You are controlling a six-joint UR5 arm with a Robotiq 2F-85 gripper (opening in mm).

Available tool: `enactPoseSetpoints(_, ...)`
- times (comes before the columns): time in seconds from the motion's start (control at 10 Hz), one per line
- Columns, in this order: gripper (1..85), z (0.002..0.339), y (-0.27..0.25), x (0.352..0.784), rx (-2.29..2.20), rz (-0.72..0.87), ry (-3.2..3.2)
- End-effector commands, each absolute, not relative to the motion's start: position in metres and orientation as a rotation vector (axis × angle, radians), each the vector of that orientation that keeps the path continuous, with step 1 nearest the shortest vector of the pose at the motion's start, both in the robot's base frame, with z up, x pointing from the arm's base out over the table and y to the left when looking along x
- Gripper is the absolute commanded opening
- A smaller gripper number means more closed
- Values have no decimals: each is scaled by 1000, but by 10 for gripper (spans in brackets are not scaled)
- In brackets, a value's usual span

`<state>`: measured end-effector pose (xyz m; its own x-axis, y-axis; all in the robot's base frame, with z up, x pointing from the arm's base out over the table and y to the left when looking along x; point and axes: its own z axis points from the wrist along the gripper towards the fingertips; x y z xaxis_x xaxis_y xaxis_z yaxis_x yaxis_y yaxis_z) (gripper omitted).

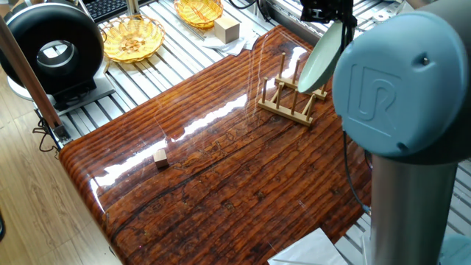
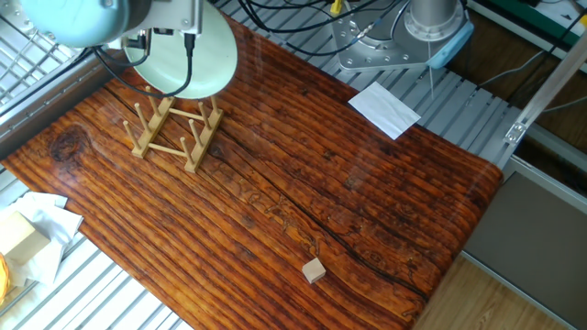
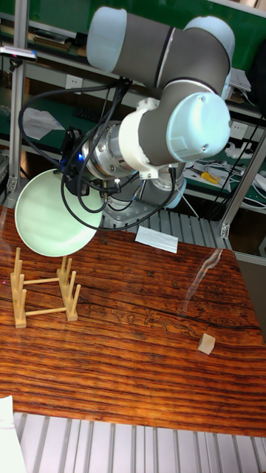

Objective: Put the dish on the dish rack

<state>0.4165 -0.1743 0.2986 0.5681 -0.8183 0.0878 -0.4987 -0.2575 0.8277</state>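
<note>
— Where's the dish (image 3: 58, 213)?

— Held on edge above the dish rack (image 3: 42, 288). The gripper is closed on the dish's rim. I'd lower slowly, aligning the rim between pegs.

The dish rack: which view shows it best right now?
The tall fixed view: the dish rack stands whole and unobstructed below the raised dish. In the other two views the dish overlaps its far pegs.

I see the dish (image 3: 55, 213) tilted in the air above the dish rack (image 3: 41, 289), not touching it. Rack sits on the bench (image 3: 140, 347) nr its far corner; small cube (image 3: 207, 342) well apart, opposite end.
</note>
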Motion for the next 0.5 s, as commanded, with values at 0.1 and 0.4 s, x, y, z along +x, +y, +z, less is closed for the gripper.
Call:
enactPoseSetpoints(0.1,10,297,-166,412,1911,-503,-1100)
enactPoseSetpoints(0.4,10,299,-171,413,1913,-498,-1075)
